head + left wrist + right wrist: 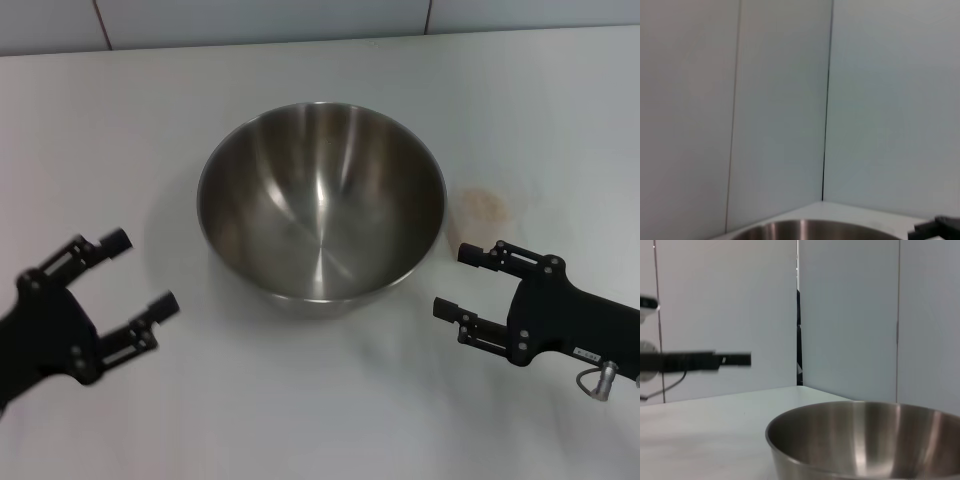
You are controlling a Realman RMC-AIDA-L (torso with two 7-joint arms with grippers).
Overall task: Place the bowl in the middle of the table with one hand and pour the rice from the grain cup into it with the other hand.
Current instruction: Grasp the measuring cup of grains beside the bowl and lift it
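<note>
The steel bowl (320,205) stands upright and empty in the middle of the white table (320,420). Just right of it I make out the faint see-through grain cup (487,208) with pale rice (486,204) inside. My left gripper (140,273) hovers open at the bowl's lower left, holding nothing. At the lower right, my right gripper (456,282) is open and empty, just in front of the cup. The bowl's rim (810,229) shows in the left wrist view. The bowl's side (865,445) fills the right wrist view's lower part.
A grey tiled wall (260,20) runs along the table's far edge. In the left wrist view a black part of the right gripper (939,227) shows beyond the bowl. A black finger of the left gripper (705,360) shows farther off in the right wrist view.
</note>
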